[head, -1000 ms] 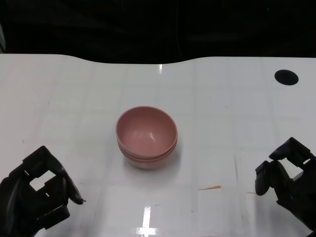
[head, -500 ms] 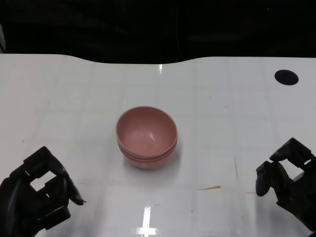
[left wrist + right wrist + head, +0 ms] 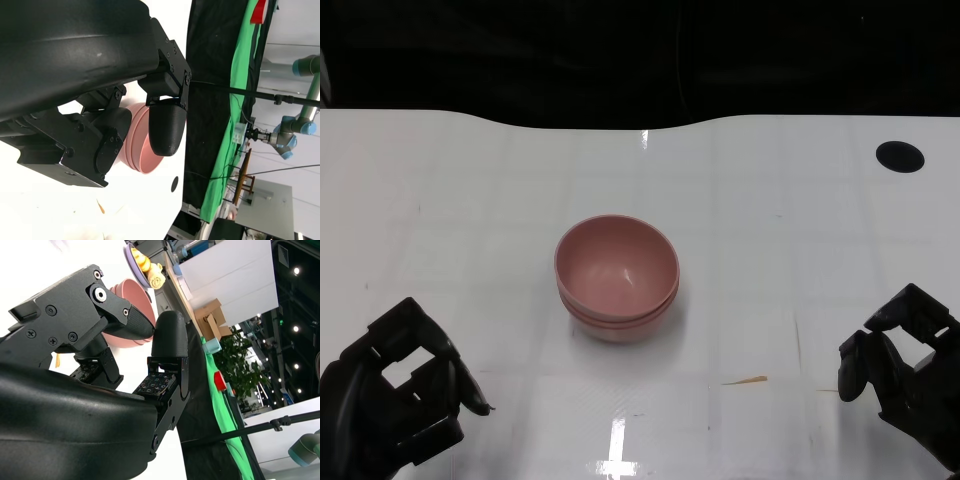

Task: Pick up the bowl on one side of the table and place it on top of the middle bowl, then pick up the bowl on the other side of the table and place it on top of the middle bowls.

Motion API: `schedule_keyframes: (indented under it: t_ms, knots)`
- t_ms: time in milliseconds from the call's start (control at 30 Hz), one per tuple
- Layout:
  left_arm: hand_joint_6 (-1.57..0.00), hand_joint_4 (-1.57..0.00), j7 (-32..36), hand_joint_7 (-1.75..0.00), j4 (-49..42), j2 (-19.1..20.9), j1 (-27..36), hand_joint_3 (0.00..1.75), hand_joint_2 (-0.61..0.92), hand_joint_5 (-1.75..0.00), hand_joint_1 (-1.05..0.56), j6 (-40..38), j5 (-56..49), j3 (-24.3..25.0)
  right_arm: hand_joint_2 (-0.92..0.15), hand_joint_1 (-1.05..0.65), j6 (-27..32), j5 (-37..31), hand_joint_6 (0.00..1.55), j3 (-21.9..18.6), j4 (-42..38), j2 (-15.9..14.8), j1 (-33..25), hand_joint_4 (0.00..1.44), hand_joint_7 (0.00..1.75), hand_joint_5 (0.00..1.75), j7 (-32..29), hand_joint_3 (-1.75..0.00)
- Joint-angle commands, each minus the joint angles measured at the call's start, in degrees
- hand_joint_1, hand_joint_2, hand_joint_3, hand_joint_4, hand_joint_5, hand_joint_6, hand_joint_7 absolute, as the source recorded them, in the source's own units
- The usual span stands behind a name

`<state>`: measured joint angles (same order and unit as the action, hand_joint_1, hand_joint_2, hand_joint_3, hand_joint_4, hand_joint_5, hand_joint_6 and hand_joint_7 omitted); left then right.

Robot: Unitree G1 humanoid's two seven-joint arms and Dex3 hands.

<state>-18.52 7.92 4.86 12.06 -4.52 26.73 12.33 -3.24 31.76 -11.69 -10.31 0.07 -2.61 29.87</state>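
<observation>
Pink stack: nested bowls (image 3: 617, 277) at table (image 3: 800, 220) centre, likely light, rigid, slick; best taken at rim.
Left hand (image 3: 395, 395): seven o'clock, fingers nearly closed, empty.
Right hand (image 3: 905, 375): five o'clock, fingers nearly closed, empty.

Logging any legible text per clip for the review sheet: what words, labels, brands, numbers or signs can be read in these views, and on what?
None can be read.
Bowls: plain pink, no print.
Table: white, unmarked apart from a black round spot and a small orange scrap.
Left robot hand and right robot hand: black, no label showing.
Boxes in the right wrist view's background: too small to tell.
</observation>
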Motion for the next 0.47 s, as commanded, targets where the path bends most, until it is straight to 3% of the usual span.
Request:
schedule_keyframes:
  t_ms: [33,467]
  knots:
    - [-0.66,-0.81,-0.1,-1.75,0.3,0.2,0.5,1.42,0.62,-1.75,0.11,0.7,0.1,0.7,-0.53,-0.04,-1.2,-0.3,0.81,-0.5,-0.6,-0.1,-0.3,0.89,1.43,1.75,0.7,-1.18]
    - [-0.66,-0.81,0.8,-1.75,1.3,-0.3,1.7,1.43,0.64,-1.75,0.15,0.5,-0.7,0.5,-0.55,-0.08,-4.3,-1.6,0.82,-0.4,-2.3,0.8,-1.1,0.88,1.41,1.75,1.4,-1.07]
